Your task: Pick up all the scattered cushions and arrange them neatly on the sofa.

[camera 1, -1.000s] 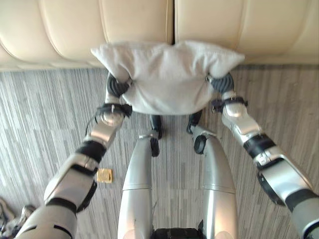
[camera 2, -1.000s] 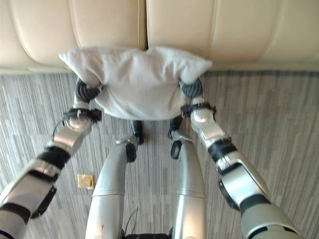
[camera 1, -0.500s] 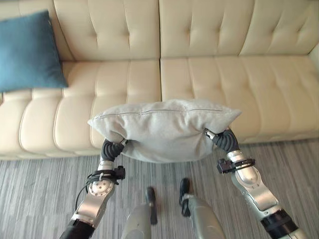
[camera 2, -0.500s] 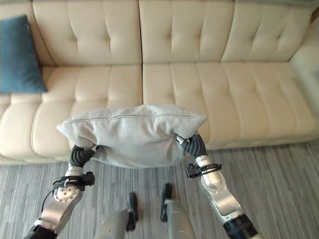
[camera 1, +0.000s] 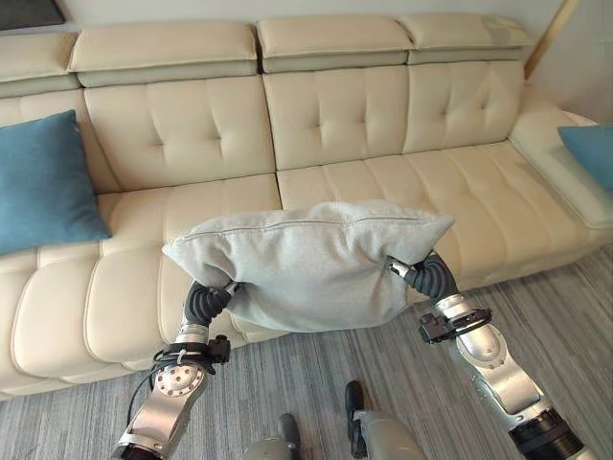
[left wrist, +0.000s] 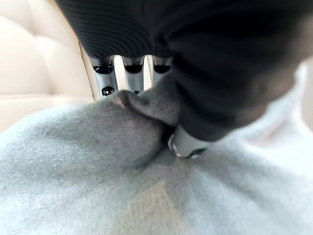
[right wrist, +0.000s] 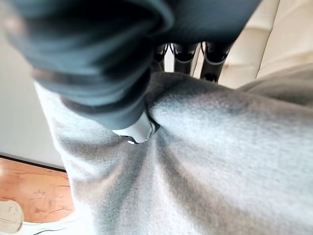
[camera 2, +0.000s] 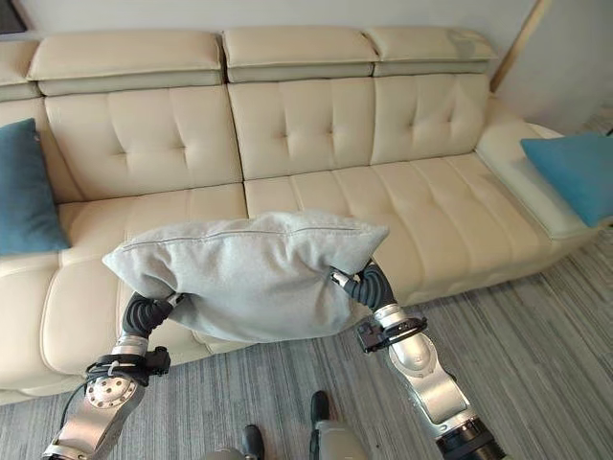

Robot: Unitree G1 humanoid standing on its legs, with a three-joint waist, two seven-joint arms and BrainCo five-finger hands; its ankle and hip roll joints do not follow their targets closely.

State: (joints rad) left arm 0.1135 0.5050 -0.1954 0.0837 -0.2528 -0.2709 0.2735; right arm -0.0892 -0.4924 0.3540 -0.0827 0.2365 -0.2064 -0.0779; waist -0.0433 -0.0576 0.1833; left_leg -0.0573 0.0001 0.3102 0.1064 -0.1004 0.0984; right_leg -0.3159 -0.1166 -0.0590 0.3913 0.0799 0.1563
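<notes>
I hold the grey cushion (camera 1: 306, 264) up in front of the cream sofa (camera 1: 383, 125), above the seat's front edge. My left robot hand (left wrist: 190, 93) pinches its cloth at one end; my right robot hand (right wrist: 112, 88) clamps the other. Blue cushions (camera 1: 38, 182) sit at both sofa ends.

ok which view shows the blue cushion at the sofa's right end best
The right eye view: the blue cushion lies mostly in frame on the sofa. The left eye view catches just its edge, and the wrist views show the grey cushion instead.
</notes>
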